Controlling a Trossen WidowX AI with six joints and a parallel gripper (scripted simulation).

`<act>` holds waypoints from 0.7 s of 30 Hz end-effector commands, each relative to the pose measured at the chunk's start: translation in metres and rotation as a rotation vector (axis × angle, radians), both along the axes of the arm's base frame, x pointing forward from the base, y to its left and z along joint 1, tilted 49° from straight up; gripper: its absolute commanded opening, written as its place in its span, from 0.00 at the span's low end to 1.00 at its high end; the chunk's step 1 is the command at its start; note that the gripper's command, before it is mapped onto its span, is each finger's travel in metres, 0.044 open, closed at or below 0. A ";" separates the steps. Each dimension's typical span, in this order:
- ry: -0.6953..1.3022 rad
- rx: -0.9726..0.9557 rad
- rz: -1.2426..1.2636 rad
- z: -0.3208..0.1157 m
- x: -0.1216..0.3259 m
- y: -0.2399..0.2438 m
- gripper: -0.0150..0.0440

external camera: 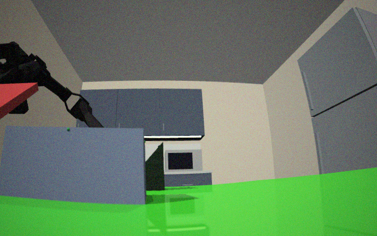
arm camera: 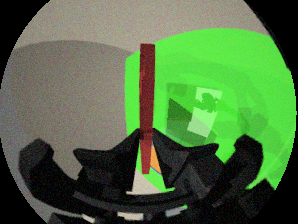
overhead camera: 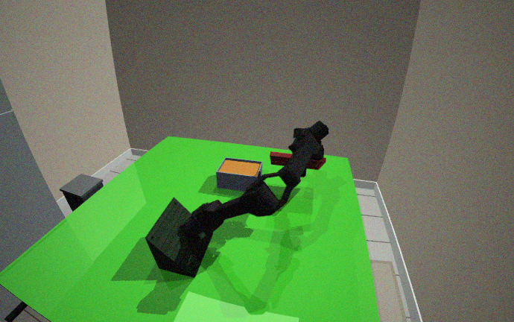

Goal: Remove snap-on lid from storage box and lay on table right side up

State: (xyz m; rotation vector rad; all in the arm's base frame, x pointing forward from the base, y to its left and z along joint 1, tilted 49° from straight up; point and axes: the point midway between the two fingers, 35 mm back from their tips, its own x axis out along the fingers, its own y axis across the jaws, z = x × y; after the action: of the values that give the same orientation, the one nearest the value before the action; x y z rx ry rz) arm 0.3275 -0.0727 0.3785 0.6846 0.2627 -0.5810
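Note:
My gripper (overhead camera: pixel 308 145) (arm camera: pixel 145 129) is shut on the red lid (overhead camera: pixel 278 159) (external camera: pixel 17 93) (arm camera: pixel 147 85). The lid is off the box and held in the air to its right in the top view, high at the left edge in the exterior view. The wrist view shows it edge-on between the fingertips. Its exact tilt and which side faces up are hard to tell. The blue-grey storage box (overhead camera: pixel 230 182) (external camera: pixel 75 165) stands open on the green table (overhead camera: pixel 113 227) (external camera: pixel 264 205), with an orange surface (overhead camera: pixel 240 168) inside. The arm hides the middle of the lid in the top view.
The arm's dark base block (overhead camera: pixel 167 237) stands on the table, nearer to the top view than the box. The arm passes close by the box's right side in that view. The table's right edge (overhead camera: pixel 360 212) lies to the right of the lid and arm.

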 end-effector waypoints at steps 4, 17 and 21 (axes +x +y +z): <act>-0.018 -0.001 0.016 0.001 -0.002 -0.001 0.25; -0.018 -0.001 0.016 -0.005 -0.001 -0.009 0.25; -0.019 -0.002 0.016 -0.007 -0.001 -0.011 0.25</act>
State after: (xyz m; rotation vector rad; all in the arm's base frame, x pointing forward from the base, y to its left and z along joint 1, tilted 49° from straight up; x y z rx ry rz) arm 0.3277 -0.0851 0.3690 0.6856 0.2573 -0.5790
